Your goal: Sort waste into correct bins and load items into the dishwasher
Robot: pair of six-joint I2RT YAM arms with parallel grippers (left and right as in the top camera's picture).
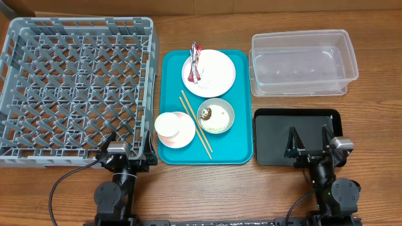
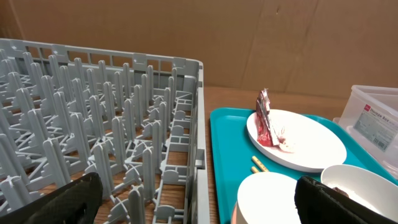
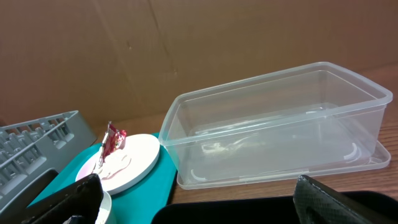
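At the left of the overhead frame, a grey dish rack (image 1: 75, 88) sits on the tabletop (image 1: 207, 188), unloaded. The left arm's jaws stand wide open at its lower right corner, holding nothing. In the centre a teal tray (image 1: 242, 150) gathers everything to be sorted. A plate (image 1: 217, 72) carries a red wrapper (image 1: 195, 63) on its left side, the wrapper's long axis running up-down. Chopsticks (image 1: 196, 122) slant from upper left to lower right between a pink bowl (image 1: 182, 135) and a grey-green bowl (image 1: 215, 116) of rice. At right, a clear tub (image 1: 301, 63) and a black tray (image 1: 276, 132) seemingly serve as bins. The right arm's jaws are open and empty over the black tray.
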